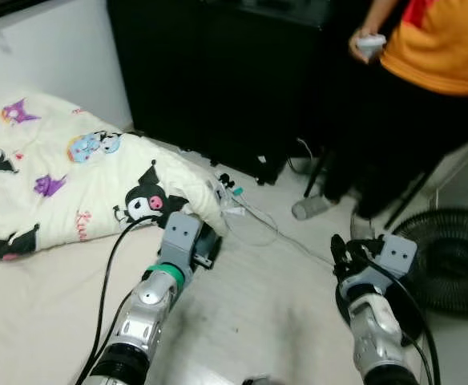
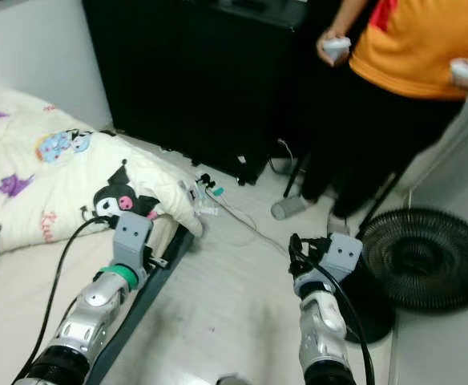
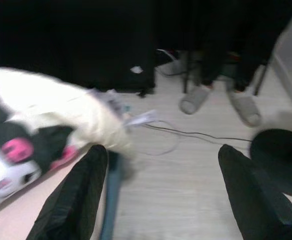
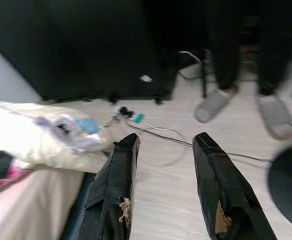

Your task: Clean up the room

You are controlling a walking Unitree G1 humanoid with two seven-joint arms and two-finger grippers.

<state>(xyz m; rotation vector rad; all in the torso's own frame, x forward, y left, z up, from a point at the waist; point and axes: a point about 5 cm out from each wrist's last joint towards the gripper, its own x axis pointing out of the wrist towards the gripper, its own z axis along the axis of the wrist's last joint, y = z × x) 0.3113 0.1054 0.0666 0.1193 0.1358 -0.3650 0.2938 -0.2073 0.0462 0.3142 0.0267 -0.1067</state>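
Left claw [image 3: 156, 195] spread wide, empty, beside the cartoon-print blanket [image 1: 74, 172] heaped on the bed at ten o'clock. Right claw [image 4: 163, 190] parted, empty, above the floor [image 1: 258, 297]. At two o'clock a person [image 1: 426, 96] stands by a black fan [image 1: 450, 257].

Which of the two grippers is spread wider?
The left gripper: its wrist view shows its two black fingers far apart, with a broad stretch of floor between. The right gripper is open too, but more narrowly.

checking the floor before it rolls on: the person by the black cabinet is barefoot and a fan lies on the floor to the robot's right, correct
Not barefoot. The right wrist view shows the person wearing grey slippers. The rest holds: they stand by the black cabinet, and the fan lies on the floor to the robot's right.
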